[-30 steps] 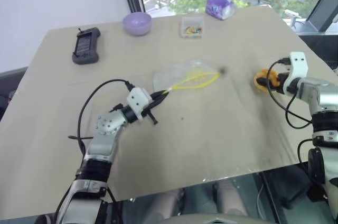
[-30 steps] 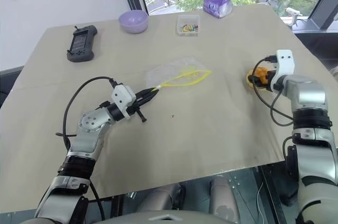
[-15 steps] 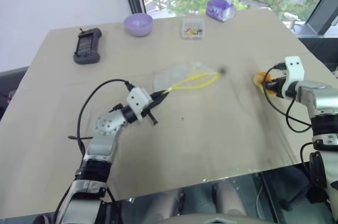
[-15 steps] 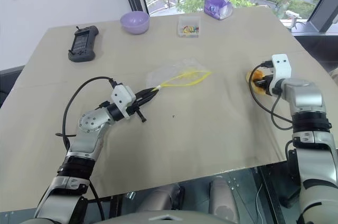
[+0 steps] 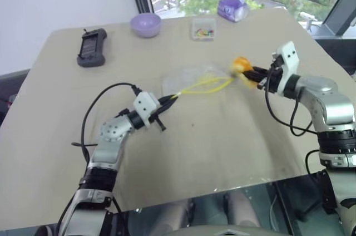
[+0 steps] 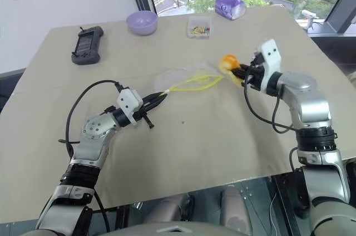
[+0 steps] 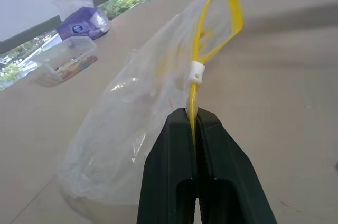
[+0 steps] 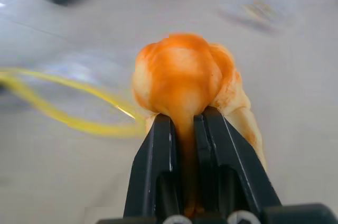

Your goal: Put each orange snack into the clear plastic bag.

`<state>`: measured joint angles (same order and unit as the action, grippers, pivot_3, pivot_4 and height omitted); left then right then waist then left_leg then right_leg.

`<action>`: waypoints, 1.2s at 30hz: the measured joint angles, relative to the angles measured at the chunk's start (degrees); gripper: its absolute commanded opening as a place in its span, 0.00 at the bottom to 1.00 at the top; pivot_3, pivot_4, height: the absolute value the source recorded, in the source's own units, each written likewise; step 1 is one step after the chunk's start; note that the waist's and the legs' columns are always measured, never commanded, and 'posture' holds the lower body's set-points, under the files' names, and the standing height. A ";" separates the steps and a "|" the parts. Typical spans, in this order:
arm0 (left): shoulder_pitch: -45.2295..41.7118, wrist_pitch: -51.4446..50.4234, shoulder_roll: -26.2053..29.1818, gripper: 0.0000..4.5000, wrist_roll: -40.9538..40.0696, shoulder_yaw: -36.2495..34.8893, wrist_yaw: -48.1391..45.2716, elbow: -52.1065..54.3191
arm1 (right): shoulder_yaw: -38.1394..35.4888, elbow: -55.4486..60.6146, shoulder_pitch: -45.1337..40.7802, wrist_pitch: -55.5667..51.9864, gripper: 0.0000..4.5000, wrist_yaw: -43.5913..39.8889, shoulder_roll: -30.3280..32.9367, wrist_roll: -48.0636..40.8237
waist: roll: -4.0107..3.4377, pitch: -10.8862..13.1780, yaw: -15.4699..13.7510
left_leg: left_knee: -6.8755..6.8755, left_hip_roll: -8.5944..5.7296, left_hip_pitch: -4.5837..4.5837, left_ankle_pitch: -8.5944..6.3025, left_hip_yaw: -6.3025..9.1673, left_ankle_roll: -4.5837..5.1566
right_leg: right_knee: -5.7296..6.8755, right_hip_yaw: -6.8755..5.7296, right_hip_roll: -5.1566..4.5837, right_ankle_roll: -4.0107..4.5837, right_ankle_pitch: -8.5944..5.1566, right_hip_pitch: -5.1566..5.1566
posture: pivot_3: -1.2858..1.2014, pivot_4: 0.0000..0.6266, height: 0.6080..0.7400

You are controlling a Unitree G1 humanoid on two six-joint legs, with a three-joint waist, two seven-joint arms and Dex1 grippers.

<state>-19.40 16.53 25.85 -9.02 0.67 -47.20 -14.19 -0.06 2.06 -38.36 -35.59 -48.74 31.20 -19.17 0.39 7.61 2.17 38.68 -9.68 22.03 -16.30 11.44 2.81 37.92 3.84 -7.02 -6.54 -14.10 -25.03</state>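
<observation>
The clear plastic bag [image 5: 192,79] lies crinkled in the middle of the table, its yellow-edged mouth [image 5: 210,84] gaping toward the right. My left gripper [image 5: 173,98] is shut on the yellow strip at the bag's near corner; in the left wrist view its fingers [image 7: 174,150] pinch that strip [image 7: 193,113]. An orange snack [image 5: 241,65] hangs in the air just right of the bag's mouth, squeezed between the fingers of my right gripper [image 5: 248,72]. The right wrist view shows the orange snack [image 8: 182,78] bulging above the shut fingertips [image 8: 161,145].
Along the far edge of the table [image 5: 222,147] stand a dark handheld device [image 5: 90,48], a purple bowl [image 5: 145,25], a small clear box of colourful bits [image 5: 203,29] and a purple tissue pack [image 5: 232,6]. Windows lie beyond.
My right gripper shut on the orange snack at the table's right side, lifted it and carried it left to the bag's mouth. The left gripper and bag stayed put.
</observation>
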 measured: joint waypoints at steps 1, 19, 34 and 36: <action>-0.05 0.00 0.03 0.00 0.01 0.00 0.00 0.00 | 1.24 2.16 0.06 -0.35 0.00 -1.37 0.14 -0.86 | 0.00 0.00 -0.06 | 0.01 0.00 0.00 0.00 0.01 0.00 | 0.00 -0.01 0.00 0.00 0.00 0.01 | 0.52 0.24 1.00; -0.19 0.27 -0.29 0.00 0.16 1.68 -0.35 0.02 | 15.91 -2.04 -3.49 3.04 0.00 -6.92 2.12 8.81 | 0.01 0.00 0.08 | 0.04 0.00 0.00 0.00 -0.02 0.00 | 0.03 0.00 0.00 0.00 0.00 0.00 | 0.52 0.24 1.00; 0.18 4.35 2.21 0.00 2.09 4.44 -4.54 0.92 | 17.52 -10.32 -9.58 -9.52 0.00 -3.02 -3.31 10.98 | 0.00 0.01 0.22 | 0.03 0.00 0.01 0.00 -0.01 0.00 | 0.03 0.00 0.00 0.00 0.00 -0.02 | 0.52 0.24 1.00; 0.16 4.96 2.51 0.00 2.08 4.47 -5.09 1.84 | 17.52 -10.98 -10.25 -10.78 0.00 -2.34 -4.25 10.96 | 0.00 0.01 0.22 | 0.03 0.00 0.01 0.00 0.00 0.00 | 0.03 0.00 0.00 0.00 0.00 -0.03 | 0.52 0.24 1.00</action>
<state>-19.25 21.49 28.36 -6.94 5.14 -52.29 -12.35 17.47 -8.92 -48.61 -46.37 -51.08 26.96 -8.21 0.39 7.61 2.39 38.71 -9.68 22.04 -16.30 11.44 2.82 37.96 3.85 -7.02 -6.54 -14.10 -25.06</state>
